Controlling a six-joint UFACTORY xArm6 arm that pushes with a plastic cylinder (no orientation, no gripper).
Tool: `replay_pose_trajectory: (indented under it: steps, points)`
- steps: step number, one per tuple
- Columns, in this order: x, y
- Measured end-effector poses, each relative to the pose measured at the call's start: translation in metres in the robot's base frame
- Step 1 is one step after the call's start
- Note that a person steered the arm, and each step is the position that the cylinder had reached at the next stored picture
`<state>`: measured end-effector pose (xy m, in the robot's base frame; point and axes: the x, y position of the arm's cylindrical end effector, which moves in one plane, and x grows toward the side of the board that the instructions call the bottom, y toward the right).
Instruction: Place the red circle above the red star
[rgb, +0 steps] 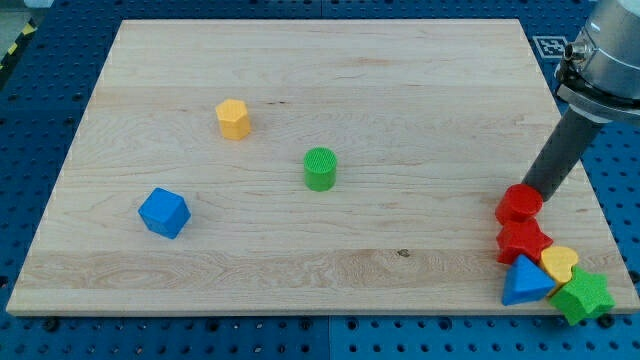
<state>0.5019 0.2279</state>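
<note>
- Rod points straight down near the worktop's right edge, my tip meeting the back of the red circle.
- No hand on this arm: the rod holds nothing, it only presses.
- Red circle sits by the right edge, touching the red star on its far side.
- Blue triangle, yellow heart and green star crowd the near right corner.

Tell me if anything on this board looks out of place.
The green star at the bottom right corner hangs partly over the board's edge. Nothing looks damaged. My tip is behind the red circle, which sits just above the red star.
</note>
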Motion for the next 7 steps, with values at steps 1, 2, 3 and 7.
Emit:
replay_pose_trajectory:
  steps: [1,2,3,7]
  points:
    - [0.0,-0.003]
    - [0.0,-0.007]
    - [0.0,-0.015]
    - [0.001,-0.021]
